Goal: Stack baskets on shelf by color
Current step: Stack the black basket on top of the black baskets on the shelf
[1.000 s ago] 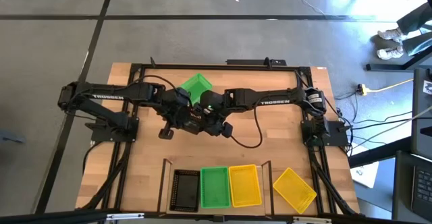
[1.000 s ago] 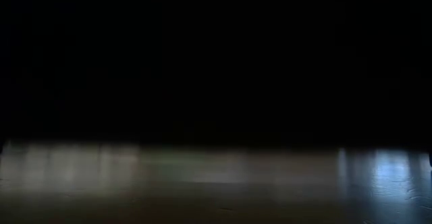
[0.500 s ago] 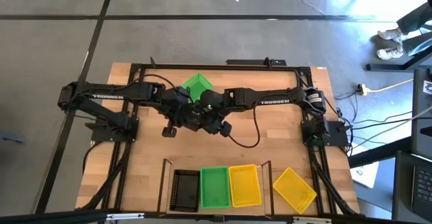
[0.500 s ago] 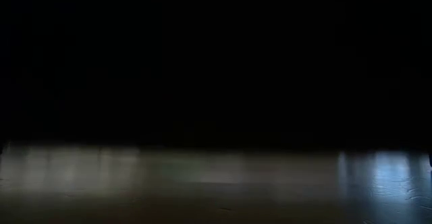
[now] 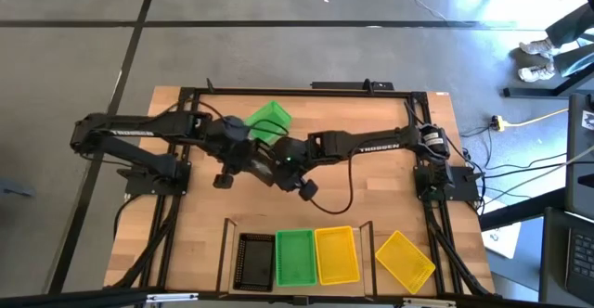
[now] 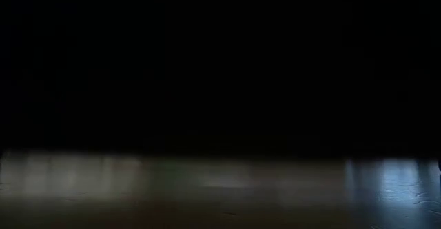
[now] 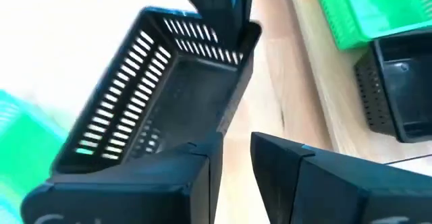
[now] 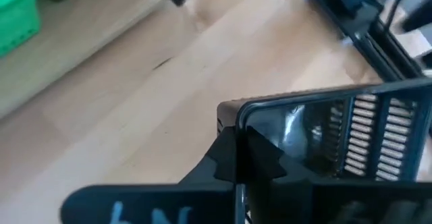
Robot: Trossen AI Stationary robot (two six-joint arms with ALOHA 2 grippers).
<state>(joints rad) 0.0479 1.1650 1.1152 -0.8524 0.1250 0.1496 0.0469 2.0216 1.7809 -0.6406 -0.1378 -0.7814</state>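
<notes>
Since the earlier frame, both arms have stayed over the counter's (image 5: 186, 224) middle, and the left pincer (image 7: 233, 160) has parted its fingers and let go of the black basket (image 7: 162, 96), whose rim the right pincer (image 8: 243, 153) now clamps alone. Note that the shelf (image 5: 225, 243) at the counter's near edge carries a black, a green and a yellow stack. You still have the held basket, the green basket (image 5: 270, 119) near the far edge and the yellow basket (image 5: 405, 258) beside the shelf to place.

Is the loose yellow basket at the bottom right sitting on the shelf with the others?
No. In the high view the tilted yellow basket lies on the tabletop, right of the shelf and outside its posts.
</notes>
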